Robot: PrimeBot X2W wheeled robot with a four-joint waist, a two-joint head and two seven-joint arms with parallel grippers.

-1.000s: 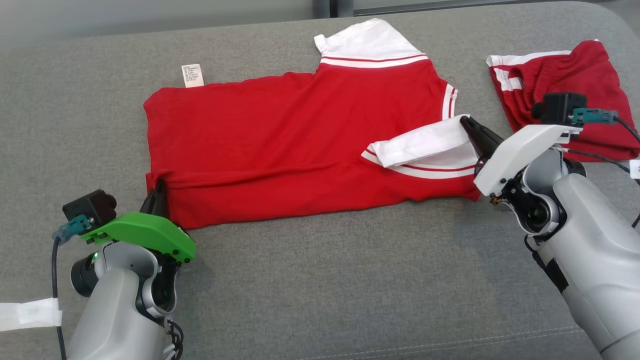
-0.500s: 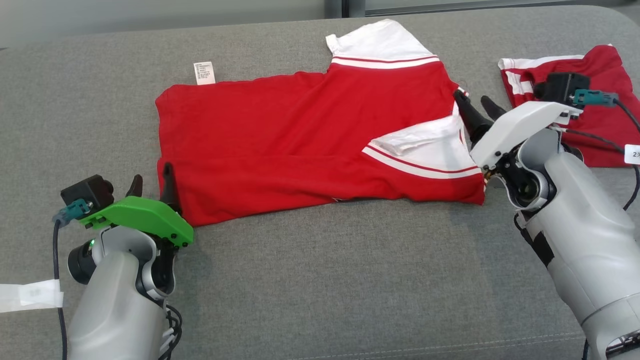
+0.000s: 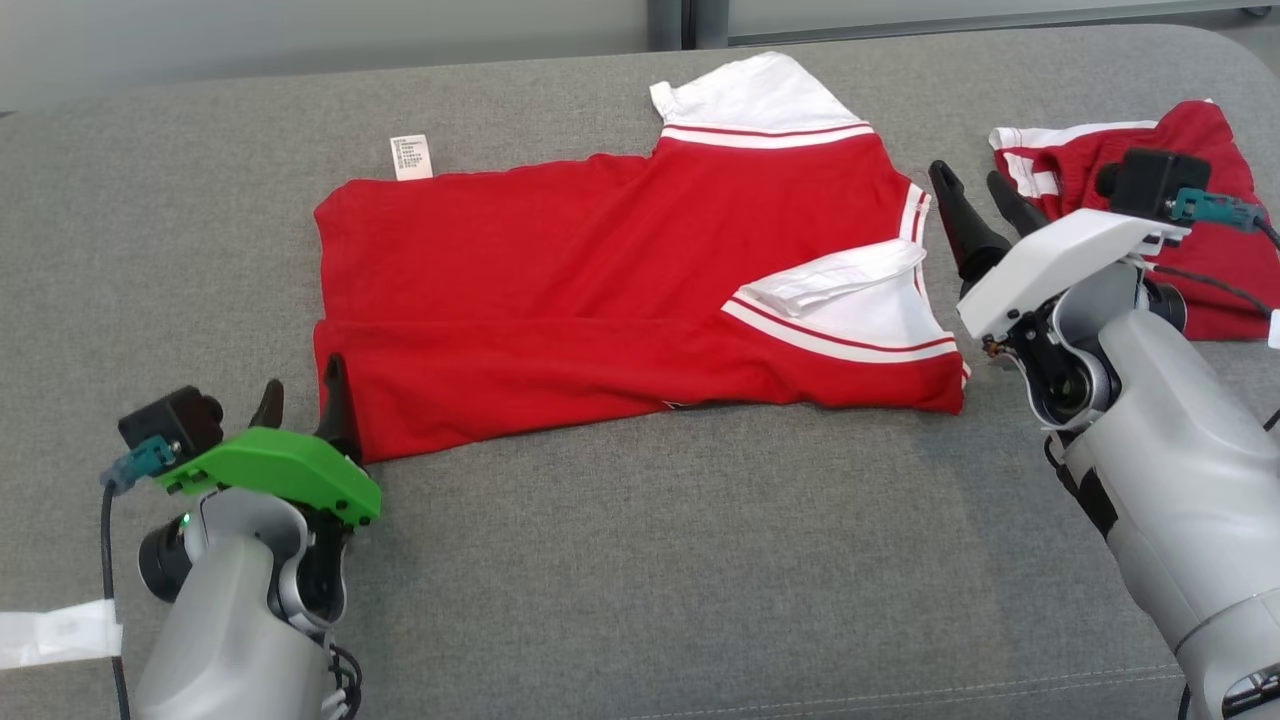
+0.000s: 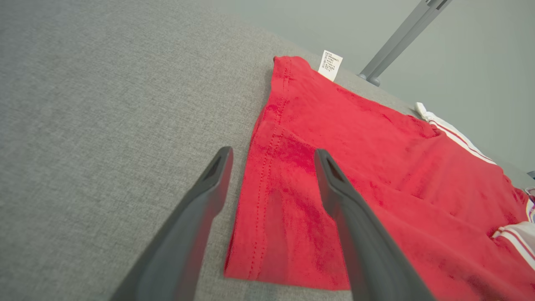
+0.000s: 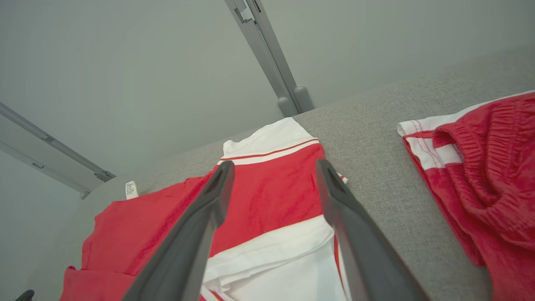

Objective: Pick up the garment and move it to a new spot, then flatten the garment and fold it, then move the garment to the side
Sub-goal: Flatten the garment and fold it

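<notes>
A red T-shirt with white sleeves lies on the grey cushioned surface, its near long edge folded over. One white sleeve is folded onto the body, the other points away. My left gripper is open at the shirt's near left corner, with nothing between its fingers. My right gripper is open just right of the shirt's right edge, raised and holding nothing. In the right wrist view the shirt shows between its fingers.
A second red garment with white stripes lies bunched at the far right, close behind my right wrist; it also shows as. A white care label sticks out at the shirt's far left edge. A white strip lies at the lower left.
Both grippers opened and let go of the shirt. The right gripper drew back to the right of the folded sleeve; the left backed off the corner. The camera shifted slightly.
</notes>
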